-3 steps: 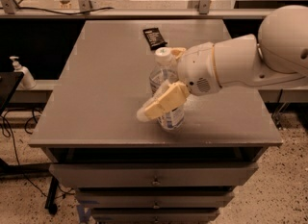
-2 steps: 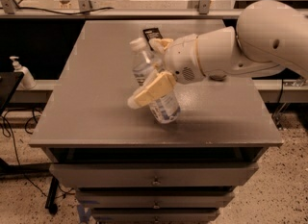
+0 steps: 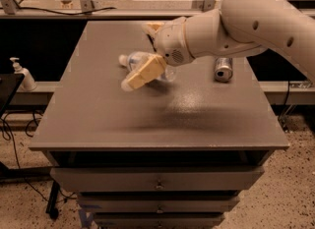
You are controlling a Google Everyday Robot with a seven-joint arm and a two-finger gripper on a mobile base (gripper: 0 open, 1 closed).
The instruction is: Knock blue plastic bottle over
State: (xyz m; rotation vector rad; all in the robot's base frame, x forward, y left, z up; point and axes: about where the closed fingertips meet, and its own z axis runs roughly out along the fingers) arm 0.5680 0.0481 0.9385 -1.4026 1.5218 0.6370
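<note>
The blue plastic bottle [image 3: 134,61] lies on its side on the grey table [image 3: 108,120], with its white cap pointing left and its middle hidden behind the gripper. My gripper [image 3: 148,51] is just right of it and over its base end. The jaws are spread wide. One tan finger [image 3: 142,72] slants down across the front of the bottle, and the other finger [image 3: 153,27] sticks up behind it. The fingers hold nothing.
A silver metal can [image 3: 223,69] lies on its side on the table to the right, below my arm [image 3: 246,21]. A small white pump bottle [image 3: 21,75] stands on a lower shelf at the left. The table has drawers [image 3: 157,179] below its front edge.
The bottle has gone from leaning to lying flat, cap to the left. My gripper and arm swung left and toward the back of the table. The can has come into view.
</note>
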